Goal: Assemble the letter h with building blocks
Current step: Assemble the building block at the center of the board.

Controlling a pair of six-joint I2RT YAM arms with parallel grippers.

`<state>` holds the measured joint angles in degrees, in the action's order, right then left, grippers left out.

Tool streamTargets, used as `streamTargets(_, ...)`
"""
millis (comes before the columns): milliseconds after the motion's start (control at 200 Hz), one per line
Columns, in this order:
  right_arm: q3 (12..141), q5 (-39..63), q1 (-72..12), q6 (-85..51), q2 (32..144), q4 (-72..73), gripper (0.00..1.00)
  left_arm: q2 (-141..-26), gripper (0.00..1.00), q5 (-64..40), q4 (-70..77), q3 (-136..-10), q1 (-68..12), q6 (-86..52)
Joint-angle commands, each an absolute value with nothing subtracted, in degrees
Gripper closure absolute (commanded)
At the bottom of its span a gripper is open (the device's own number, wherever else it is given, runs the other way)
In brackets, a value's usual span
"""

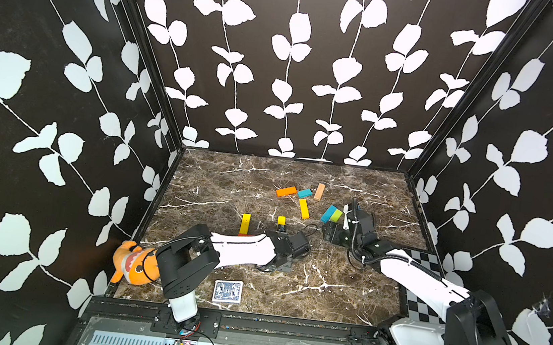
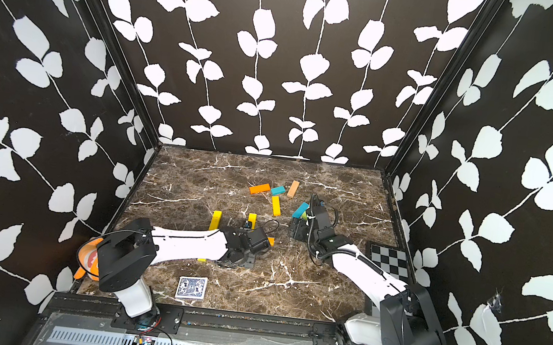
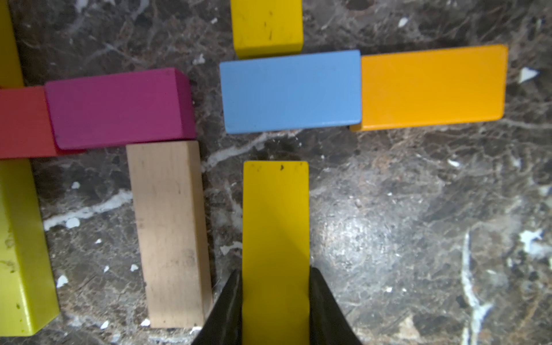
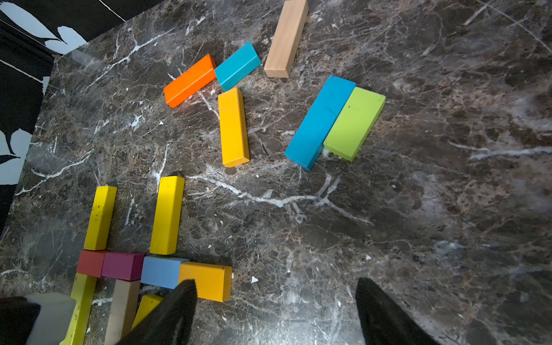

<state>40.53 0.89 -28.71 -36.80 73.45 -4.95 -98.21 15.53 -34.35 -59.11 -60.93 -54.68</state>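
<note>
Yellow block (image 3: 275,215) is seen clenched in the left tool (image 3: 274,270) beside the five-bar letter h (image 4: 119,265) at the near left of the table (image 4: 418,209); fifteen building blocks (image 4: 233,125) are counted, six lying loose farther back, while the right tool (image 4: 276,283) is held agape, empty.

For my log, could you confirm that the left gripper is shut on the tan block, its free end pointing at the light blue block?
Not quite: the left gripper grips a yellow block, not the tan block, which lies free beside it. The left wrist view shows this. The held block's free end does point at the light blue block.
</note>
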Motion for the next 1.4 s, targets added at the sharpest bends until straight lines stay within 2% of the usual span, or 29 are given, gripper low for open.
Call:
streamTargets(0,39.82,1.05,-28.41,-37.32,72.47,-3.44,0.17,-98.00,0.82,16.22,-34.50,-59.04,-60.47,-55.43)
streamTargets(325,39.64,1.40,-28.17,-37.44,72.47,-3.24,0.17,-98.36,0.80,15.48,-34.02,-58.28,-59.81,-56.16)
streamTargets(515,39.59,1.49,-28.12,-37.46,72.14,-3.26,0.17,-98.25,0.55,14.95,-33.34,-58.12,-59.63,-55.60)
streamTargets(745,39.29,1.36,-27.92,-37.69,72.07,-2.94,0.17,-97.41,0.45,15.29,-33.55,-59.80,-59.92,-53.26)
streamTargets(945,39.01,2.00,-27.77,-37.64,72.00,-2.21,0.16,-87.76,0.37,19.30,-29.57,-58.63,-61.13,-49.71)
streamTargets(1130,39.90,6.78,-28.16,-37.60,73.50,-1.77,0.19,-78.76,0.13,21.24,-25.51,-56.23,-61.01,-41.97)
streamTargets(1260,40.98,5.53,-32.83,-38.63,74.19,-4.28,0.22,-73.46,0.02,25.64,-24.76,-55.18,-60.89,-35.65)
streamTargets(1395,44.39,3.03,-41.47,-40.19,76.71,-8.82,0.21,-66.94,0.01,31.75,-22.64,-51.52,-60.84,-29.46)
